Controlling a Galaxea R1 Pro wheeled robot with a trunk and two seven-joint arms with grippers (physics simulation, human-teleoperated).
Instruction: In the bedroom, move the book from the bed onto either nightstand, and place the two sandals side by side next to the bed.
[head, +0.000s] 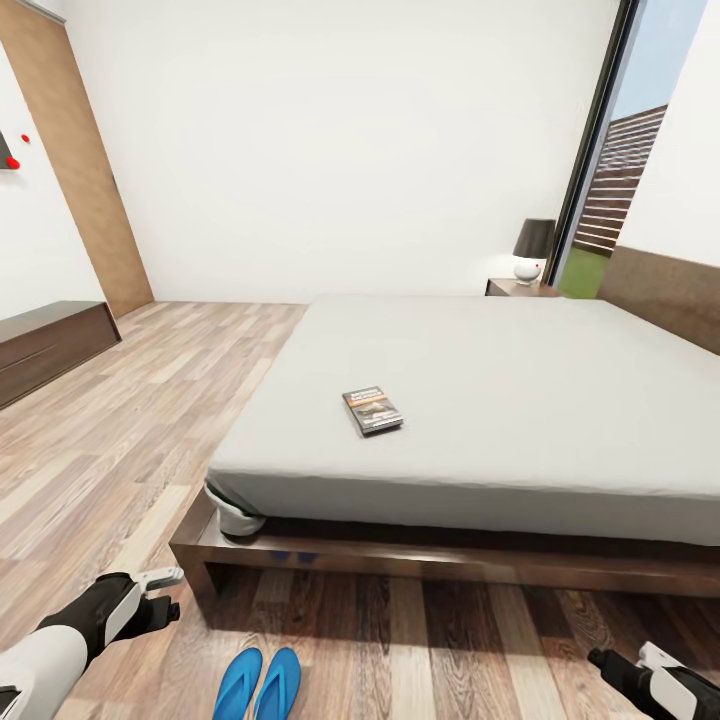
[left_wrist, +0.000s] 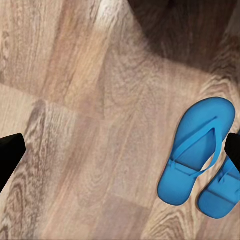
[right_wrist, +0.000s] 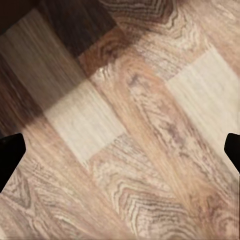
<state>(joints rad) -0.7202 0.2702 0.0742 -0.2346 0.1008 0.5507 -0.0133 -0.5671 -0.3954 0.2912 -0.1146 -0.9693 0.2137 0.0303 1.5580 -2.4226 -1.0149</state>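
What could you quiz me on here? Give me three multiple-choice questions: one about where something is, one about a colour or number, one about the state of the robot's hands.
1. Where does the book lie?
A. on the mattress of the bed
B. on the floor
C. on the nightstand

2. What colour are the sandals?
A. red
B. bright blue
C. black

3. How is the left gripper?
A. shut on a sandal
B. shut on the book
C. open, holding nothing

Answers:
1 A: it rests on the off-white mattress, toward the foot end.
2 B: both are blue, side by side on the wooden floor.
3 C: its fingers stand apart in the left wrist view, over the floor and the sandals.
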